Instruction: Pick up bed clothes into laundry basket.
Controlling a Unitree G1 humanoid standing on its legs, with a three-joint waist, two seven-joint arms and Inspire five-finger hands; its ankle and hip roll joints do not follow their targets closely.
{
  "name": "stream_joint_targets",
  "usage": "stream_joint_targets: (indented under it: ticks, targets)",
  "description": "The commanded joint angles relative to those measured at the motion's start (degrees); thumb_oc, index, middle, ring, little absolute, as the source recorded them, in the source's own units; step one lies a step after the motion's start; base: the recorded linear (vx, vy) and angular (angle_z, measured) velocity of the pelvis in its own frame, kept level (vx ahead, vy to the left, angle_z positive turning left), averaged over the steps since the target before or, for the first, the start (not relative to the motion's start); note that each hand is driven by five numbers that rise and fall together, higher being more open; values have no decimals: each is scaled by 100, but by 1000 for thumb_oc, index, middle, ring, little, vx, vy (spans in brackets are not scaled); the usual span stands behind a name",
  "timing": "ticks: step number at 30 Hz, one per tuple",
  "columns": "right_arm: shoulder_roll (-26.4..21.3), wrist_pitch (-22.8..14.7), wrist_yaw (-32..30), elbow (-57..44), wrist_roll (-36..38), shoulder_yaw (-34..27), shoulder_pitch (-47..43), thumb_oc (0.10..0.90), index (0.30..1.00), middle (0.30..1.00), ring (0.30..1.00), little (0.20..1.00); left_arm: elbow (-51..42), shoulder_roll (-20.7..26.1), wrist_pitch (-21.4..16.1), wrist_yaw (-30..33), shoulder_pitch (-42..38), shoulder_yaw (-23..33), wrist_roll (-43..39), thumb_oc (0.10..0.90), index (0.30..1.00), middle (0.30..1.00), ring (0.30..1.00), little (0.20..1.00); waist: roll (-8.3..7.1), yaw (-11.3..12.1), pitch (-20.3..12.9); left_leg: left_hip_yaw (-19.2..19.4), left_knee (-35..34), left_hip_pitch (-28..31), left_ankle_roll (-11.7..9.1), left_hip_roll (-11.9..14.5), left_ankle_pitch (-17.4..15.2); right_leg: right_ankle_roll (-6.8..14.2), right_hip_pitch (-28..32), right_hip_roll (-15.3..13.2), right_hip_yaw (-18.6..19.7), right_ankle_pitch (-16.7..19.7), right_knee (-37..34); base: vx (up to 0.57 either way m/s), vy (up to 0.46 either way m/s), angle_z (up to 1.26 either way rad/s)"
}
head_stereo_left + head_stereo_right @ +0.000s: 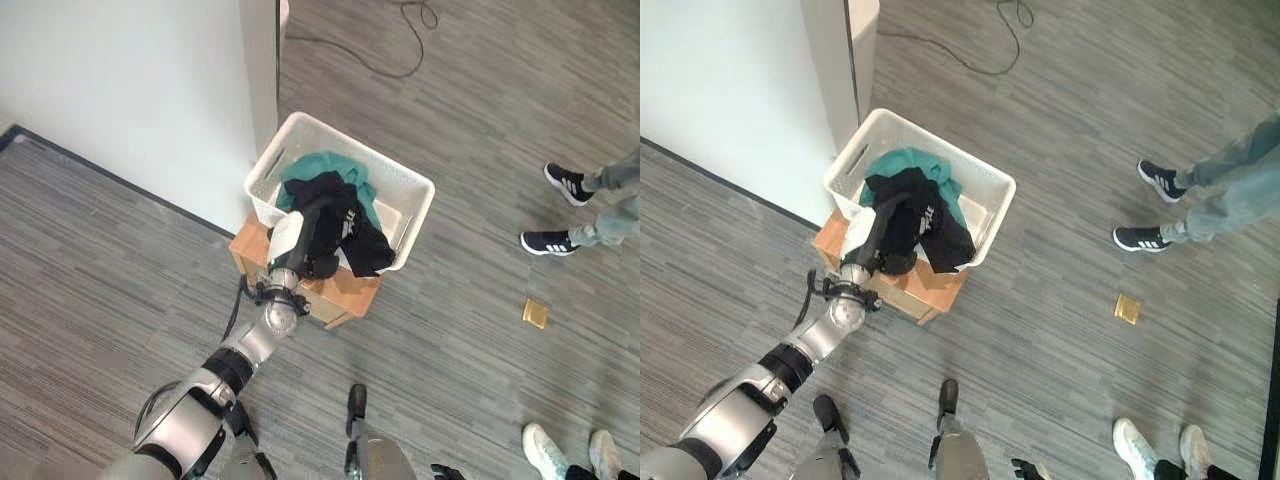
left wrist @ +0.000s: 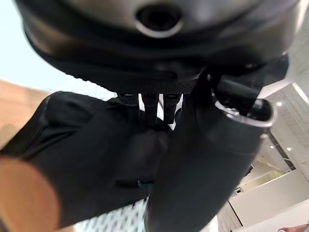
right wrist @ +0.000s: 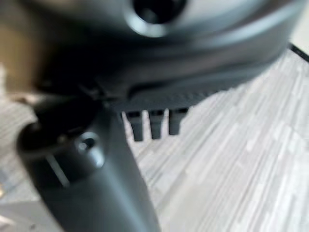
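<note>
A white laundry basket [image 1: 416,186] stands on a low wooden box [image 1: 345,298] beside a white wall. A green garment [image 1: 335,166] lies inside it. A black garment with white print [image 1: 362,246] is draped over the basket's near rim, partly inside. My left hand [image 1: 292,242] reaches in from the lower left and sits at that rim, its fingers open at the black cloth [image 2: 87,159]. My right hand [image 3: 91,183] hangs low over the bare floor with relaxed fingers and nothing in it.
The white wall [image 1: 130,90] and its corner post stand left of the basket. People's shoes [image 1: 566,184] [image 1: 546,449] are on the floor at the right and lower right. A small yellow square [image 1: 535,313] lies on the floor between them.
</note>
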Motion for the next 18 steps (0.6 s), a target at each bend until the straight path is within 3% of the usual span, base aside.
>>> stream_joint_targets:
  ticks: [1,2,18]
  targets:
    - [-349,-48,-230,-149,157,143,-45,800,900,900,900,900,66,-235,-265,479,-1246,195,464,761,841,841,841,841,40,2,21,-183,10,-101,-207,339,-212,434,-91,-52,49,-78,76,-25,31,-5]
    - [-358,-71,-236,-172,136,172,-50,800,900,900,900,900,83,-209,-239,531,-1332,216,559,400,300,300,300,300,53,-18,31,-169,10,-118,-211,347,-217,445,-117,-71,53,-69,75,-2,27,-3]
    - [-442,-82,-244,-92,182,105,-164,800,900,900,900,900,72,-358,-213,525,-1148,217,659,400,300,300,300,300,263,-28,-208,-118,10,211,-202,275,-341,407,127,-89,77,-181,71,13,5,-1]
